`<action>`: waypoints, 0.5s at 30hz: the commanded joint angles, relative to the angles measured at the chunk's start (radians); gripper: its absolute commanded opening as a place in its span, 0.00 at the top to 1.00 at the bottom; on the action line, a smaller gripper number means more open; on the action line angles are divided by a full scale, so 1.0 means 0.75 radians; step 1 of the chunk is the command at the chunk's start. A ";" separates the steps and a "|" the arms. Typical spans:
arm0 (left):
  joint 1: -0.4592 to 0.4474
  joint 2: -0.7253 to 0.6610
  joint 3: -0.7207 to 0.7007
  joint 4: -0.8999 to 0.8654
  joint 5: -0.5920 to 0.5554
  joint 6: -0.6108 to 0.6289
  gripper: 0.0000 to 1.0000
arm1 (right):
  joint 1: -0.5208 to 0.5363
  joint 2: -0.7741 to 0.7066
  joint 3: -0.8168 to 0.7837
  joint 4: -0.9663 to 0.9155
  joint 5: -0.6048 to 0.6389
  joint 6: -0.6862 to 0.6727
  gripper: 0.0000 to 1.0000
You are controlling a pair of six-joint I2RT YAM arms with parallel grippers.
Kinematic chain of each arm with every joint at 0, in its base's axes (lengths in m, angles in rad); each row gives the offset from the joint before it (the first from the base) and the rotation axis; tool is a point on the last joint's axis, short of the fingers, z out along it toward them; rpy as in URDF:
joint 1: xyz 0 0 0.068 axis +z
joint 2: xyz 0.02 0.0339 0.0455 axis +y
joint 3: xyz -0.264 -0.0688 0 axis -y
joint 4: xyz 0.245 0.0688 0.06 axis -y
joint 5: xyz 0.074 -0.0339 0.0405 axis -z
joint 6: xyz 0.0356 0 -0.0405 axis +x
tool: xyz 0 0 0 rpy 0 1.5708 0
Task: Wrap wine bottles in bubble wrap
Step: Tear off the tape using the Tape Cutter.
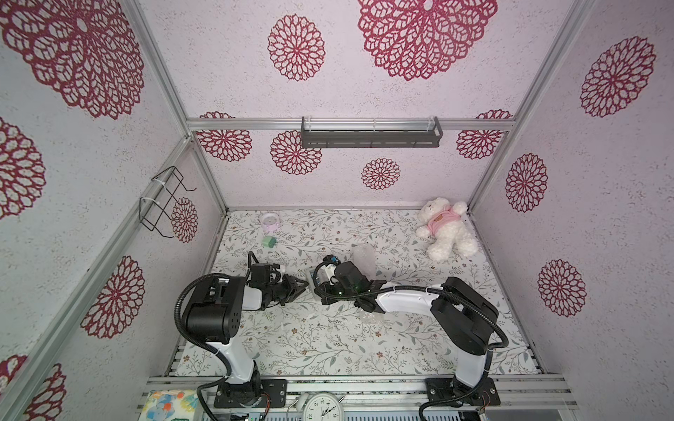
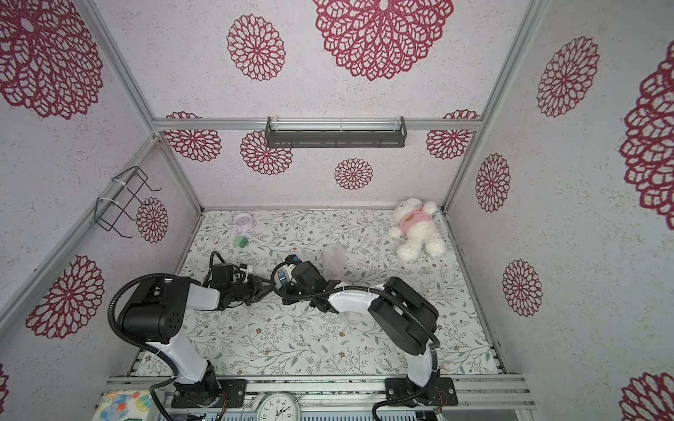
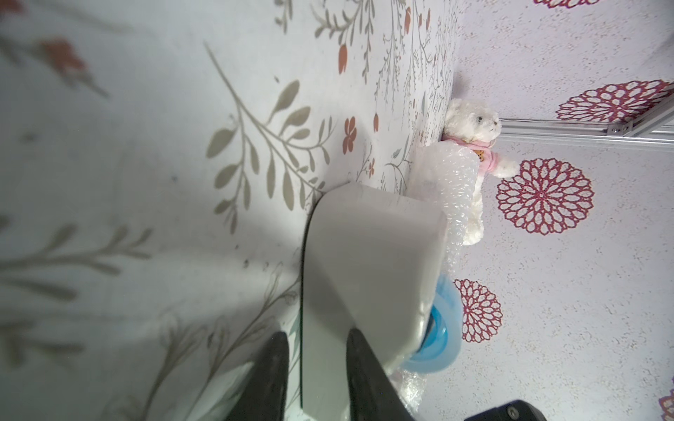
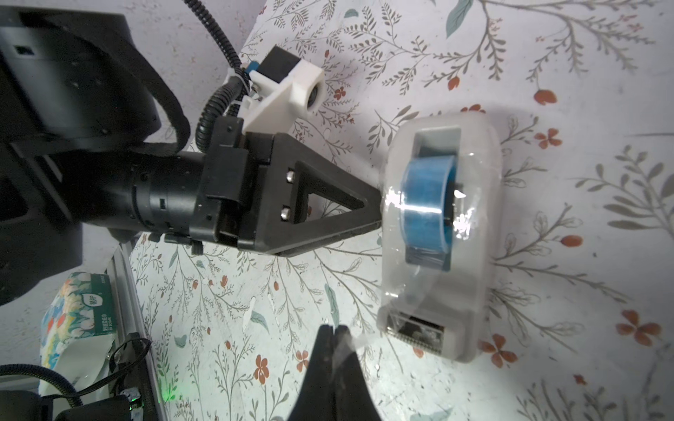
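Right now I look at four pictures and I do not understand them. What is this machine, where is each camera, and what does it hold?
These are two robot arms, left and right, at a flowered table, each ending in a two-finger gripper. Both top views look down on everything; each wrist view comes from a camera on one arm. The left gripper clamps a tape dispenser. The right gripper is shut, apparently pinching a strip of clear tape from it. A bubble wrap roll lies beneath the right arm; a teddy bear lies in the far corner. No bottle shows.
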 commanded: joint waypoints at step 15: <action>-0.087 -0.098 -0.111 -0.034 -0.043 0.036 0.62 | 0.000 -0.091 -0.016 0.015 -0.002 -0.014 1.00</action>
